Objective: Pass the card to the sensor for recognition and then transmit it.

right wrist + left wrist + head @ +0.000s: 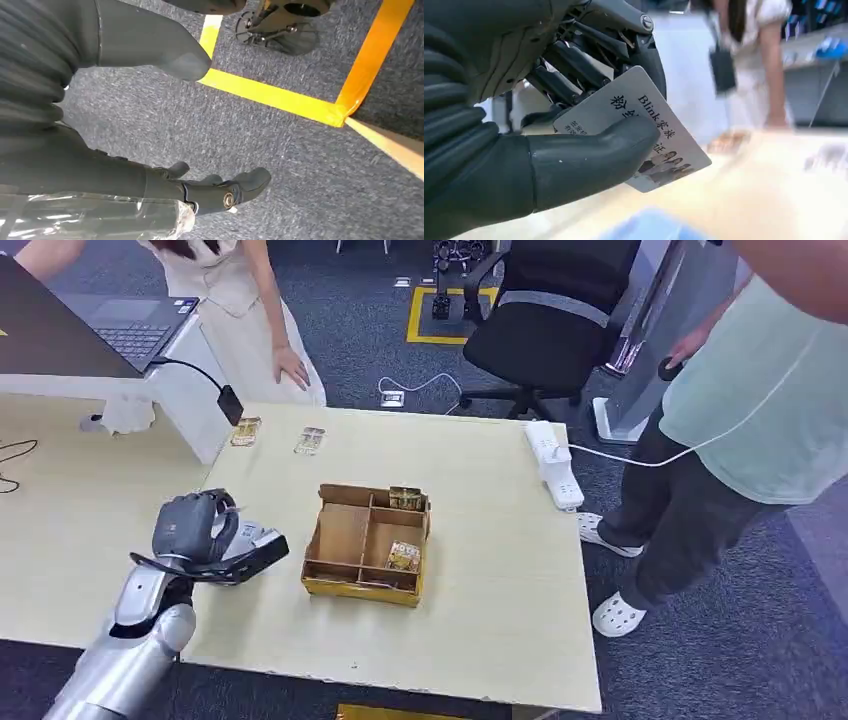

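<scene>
The pale worktop [480, 570] fills the frame's centre, a wooden divided tray [365, 543] in its middle. At lower left, the left hand [205, 535] pinches the card [644, 125] between thumb and fingers. The right hand [150, 125] hangs spread, empty, above grey carpet [280, 150].

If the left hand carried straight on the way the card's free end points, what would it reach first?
Judging from the head view, the left hand holds the card pointing toward the wooden divided box; that box's near side wall would probably come first, though height above the table is unclear.
</scene>
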Robot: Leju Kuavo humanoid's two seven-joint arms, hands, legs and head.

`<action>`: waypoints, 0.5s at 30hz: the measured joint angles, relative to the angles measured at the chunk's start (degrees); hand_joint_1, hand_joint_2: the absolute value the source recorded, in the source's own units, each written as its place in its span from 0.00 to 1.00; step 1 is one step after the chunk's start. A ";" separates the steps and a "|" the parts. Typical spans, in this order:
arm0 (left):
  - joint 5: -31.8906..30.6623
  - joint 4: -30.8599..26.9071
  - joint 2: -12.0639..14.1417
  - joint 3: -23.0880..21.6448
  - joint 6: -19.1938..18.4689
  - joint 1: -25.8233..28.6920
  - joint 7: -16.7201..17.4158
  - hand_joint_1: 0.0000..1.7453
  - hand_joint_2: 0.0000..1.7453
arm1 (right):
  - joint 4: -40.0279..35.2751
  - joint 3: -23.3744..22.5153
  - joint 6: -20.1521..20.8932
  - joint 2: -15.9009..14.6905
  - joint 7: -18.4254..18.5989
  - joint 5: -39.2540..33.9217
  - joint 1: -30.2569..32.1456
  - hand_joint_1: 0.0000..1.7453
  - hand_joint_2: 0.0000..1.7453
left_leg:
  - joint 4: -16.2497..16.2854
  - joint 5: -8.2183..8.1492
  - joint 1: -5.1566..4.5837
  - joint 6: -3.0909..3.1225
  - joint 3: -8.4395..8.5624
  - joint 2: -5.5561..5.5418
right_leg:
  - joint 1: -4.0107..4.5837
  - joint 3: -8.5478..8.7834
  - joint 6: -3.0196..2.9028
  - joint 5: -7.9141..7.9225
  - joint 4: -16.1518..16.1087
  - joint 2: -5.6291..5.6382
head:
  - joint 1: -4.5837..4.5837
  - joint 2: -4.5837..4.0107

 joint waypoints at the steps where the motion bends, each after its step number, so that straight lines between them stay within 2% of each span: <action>1: 0.33 -0.50 0.48 0.00 0.02 -1.23 -0.48 1.00 1.00 | 0.22 0.00 0.13 0.00 -0.26 0.00 -0.17 0.00 1.00 | 0.00 0.00 0.00 0.00 0.01 0.00 | 0.00 0.00 0.00 0.01 0.00 0.01 | -0.02 0.00; 3: 1.66 -1.22 1.07 0.00 0.13 -3.39 -1.79 1.00 1.00 | 0.74 0.02 0.33 0.00 -0.70 0.00 -0.52 0.00 1.00 | 0.01 0.00 -0.01 0.00 0.01 0.01 | 0.00 -0.02 -0.01 0.02 0.00 0.02 | 0.00 0.00; 6: 5.86 -1.68 1.59 -0.11 0.70 -6.49 -5.86 1.00 1.00 | 1.51 0.02 0.52 0.02 -1.75 -0.13 -1.14 0.00 1.00 | 0.01 0.00 0.00 0.00 -0.05 0.00 | 0.00 -0.08 0.00 0.02 0.00 0.03 | 0.02 0.00; 14: 6.17 -1.75 1.68 -0.13 0.68 -6.92 -5.97 1.00 1.00 | 1.64 0.04 0.50 0.02 -1.88 -0.24 -1.24 0.00 1.00 | 0.01 0.00 -0.01 0.00 -0.05 0.00 | 0.00 -0.08 0.00 0.02 0.00 0.03 | 0.00 0.00; 15: 6.84 -1.92 2.01 -0.15 0.57 -8.30 -6.05 1.00 1.00 | 2.08 0.07 0.48 0.07 -2.05 -0.42 -1.56 0.00 1.00 | 0.01 0.00 -0.02 0.00 -0.04 0.02 | -0.01 -0.08 -0.01 0.02 0.00 0.06 | 0.00 0.00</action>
